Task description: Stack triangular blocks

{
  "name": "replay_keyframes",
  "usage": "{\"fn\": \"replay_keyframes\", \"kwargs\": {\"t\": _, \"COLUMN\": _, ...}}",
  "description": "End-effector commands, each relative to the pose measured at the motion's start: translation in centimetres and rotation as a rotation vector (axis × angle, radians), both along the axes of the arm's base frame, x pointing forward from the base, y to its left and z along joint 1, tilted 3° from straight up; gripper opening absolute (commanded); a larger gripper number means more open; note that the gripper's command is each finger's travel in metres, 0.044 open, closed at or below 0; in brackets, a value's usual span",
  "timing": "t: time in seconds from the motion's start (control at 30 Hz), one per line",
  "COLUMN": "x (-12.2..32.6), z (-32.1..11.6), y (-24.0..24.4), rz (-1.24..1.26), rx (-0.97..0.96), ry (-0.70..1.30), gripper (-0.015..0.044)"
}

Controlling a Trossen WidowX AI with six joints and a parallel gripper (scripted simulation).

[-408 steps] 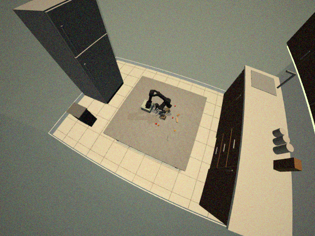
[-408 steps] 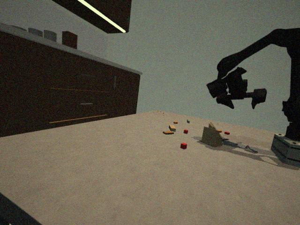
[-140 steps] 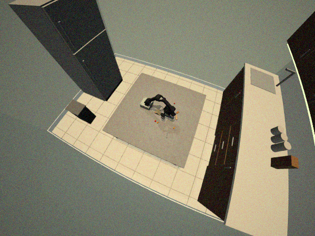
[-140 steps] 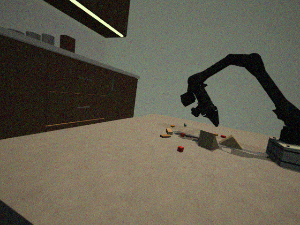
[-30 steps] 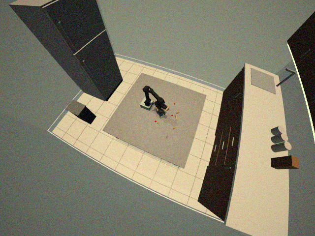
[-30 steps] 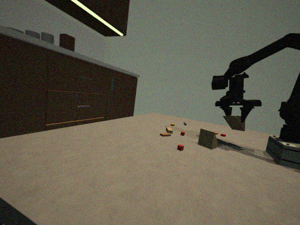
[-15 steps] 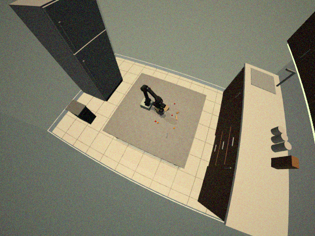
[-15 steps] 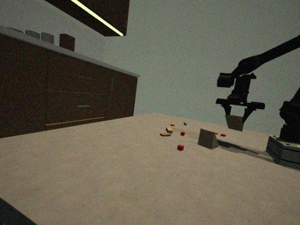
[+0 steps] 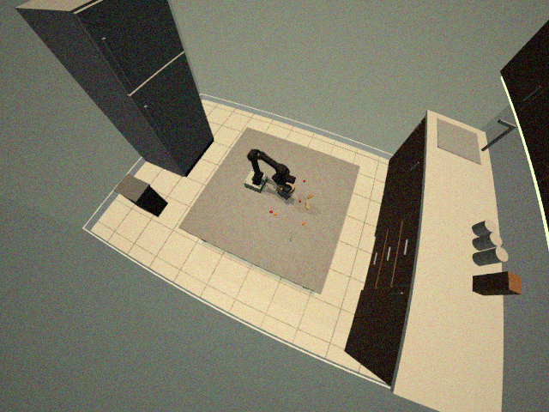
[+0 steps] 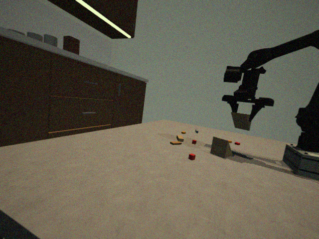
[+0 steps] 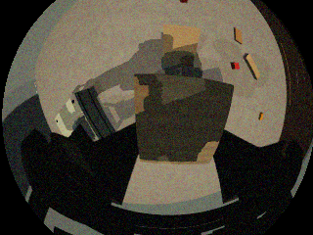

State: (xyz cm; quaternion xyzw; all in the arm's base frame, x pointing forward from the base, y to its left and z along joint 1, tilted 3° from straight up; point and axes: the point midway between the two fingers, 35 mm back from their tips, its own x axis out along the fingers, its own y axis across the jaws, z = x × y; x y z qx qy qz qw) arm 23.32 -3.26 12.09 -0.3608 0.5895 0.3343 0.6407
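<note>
My gripper (image 10: 241,117) (image 11: 177,126) is shut on one triangular block (image 10: 240,122) (image 11: 181,110), whose ends the fingers press. It hangs in the air, slightly tilted in the exterior view, with a broad dark face towards the wrist camera. The other triangular block (image 10: 219,147) (image 11: 182,36) stands on the table, an upright face towards the exterior camera and its slope falling away towards the robot base. In the exterior view the held block is above and to the right of it, with a gap between them. In the top view the arm partly hides the blocks.
A red cube (image 9: 304,180) (image 10: 192,156) lies near the standing block. Another red cube (image 9: 299,201) (image 10: 194,141) (image 11: 235,66), an orange piece (image 9: 310,196) (image 10: 175,143) (image 11: 238,35) and a tan bar (image 9: 307,205) (image 10: 180,138) (image 11: 252,67) lie beyond. More small pieces are scattered about.
</note>
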Motion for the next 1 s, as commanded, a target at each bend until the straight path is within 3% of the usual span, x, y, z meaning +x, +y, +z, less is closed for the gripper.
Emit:
{"fn": "replay_keyframes", "kwargs": {"t": 0.0, "x": 0.9, "z": 0.8, "y": 0.8, "rz": -0.002, "rx": -0.002, "ry": 0.009, "gripper": 0.0}}
{"fn": "replay_keyframes", "kwargs": {"t": 0.27, "x": 2.3, "z": 2.2, "y": 2.2, "rz": -0.001, "rx": -0.001, "ry": 0.008, "gripper": 0.0}}
{"fn": "replay_keyframes", "kwargs": {"t": 0.97, "x": 4.6, "z": -5.0, "y": 5.3, "rz": -0.001, "rx": 0.002, "ry": 0.007, "gripper": 0.0}}
